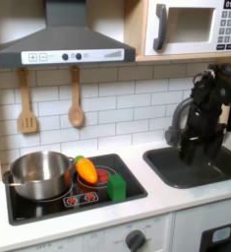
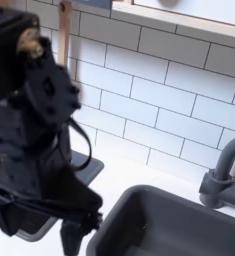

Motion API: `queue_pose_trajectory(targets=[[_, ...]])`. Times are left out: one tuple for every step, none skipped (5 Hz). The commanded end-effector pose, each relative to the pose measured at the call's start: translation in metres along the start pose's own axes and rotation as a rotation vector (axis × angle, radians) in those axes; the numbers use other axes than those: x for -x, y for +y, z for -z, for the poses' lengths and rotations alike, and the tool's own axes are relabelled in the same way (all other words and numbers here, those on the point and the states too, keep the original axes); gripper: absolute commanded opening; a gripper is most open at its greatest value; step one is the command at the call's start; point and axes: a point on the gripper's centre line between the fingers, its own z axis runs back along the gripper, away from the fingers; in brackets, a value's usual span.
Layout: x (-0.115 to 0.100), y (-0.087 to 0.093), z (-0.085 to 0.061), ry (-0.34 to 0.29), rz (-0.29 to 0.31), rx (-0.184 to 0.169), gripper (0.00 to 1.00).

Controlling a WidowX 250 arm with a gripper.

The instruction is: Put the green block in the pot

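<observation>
1. Green block sits on the stovetop, across from the pot, past the carrot, toward the first exterior view's right.
2. Gripper hangs over the sink, well apart, further toward that same right.
3. Jaw state: open.

Light: even and soft in both exterior views; source not seen.
Glare: pale sheen on the pot rim and wall, first exterior view; faint gloss on the tiles above the pot.
Shadows: weak, under the hood and beneath the spoon; sink basin dark.
Sharpness: first exterior view low in detail, edges soft; microwave buttons unreadable.
Blur: second exterior view, arm close to the lens and smeared; faucet soft.
</observation>
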Motion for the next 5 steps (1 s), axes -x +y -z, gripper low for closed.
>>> queue_pose_trajectory(targets=[[-0.017, -0.007, -0.001, 0.024, -0.024, 0.014, 1.00], [-0.031, -0.013, 0.001, 0.047, -0.035, 0.007, 1.00], [-0.041, -0.008, 0.004, 0.044, -0.072, 0.000, 1.00], [-0.051, -0.007, 0.007, 0.062, -0.076, 0.013, 1.00], [-0.056, 0.000, 0.009, 0.059, -0.087, -0.017, 1.00]])
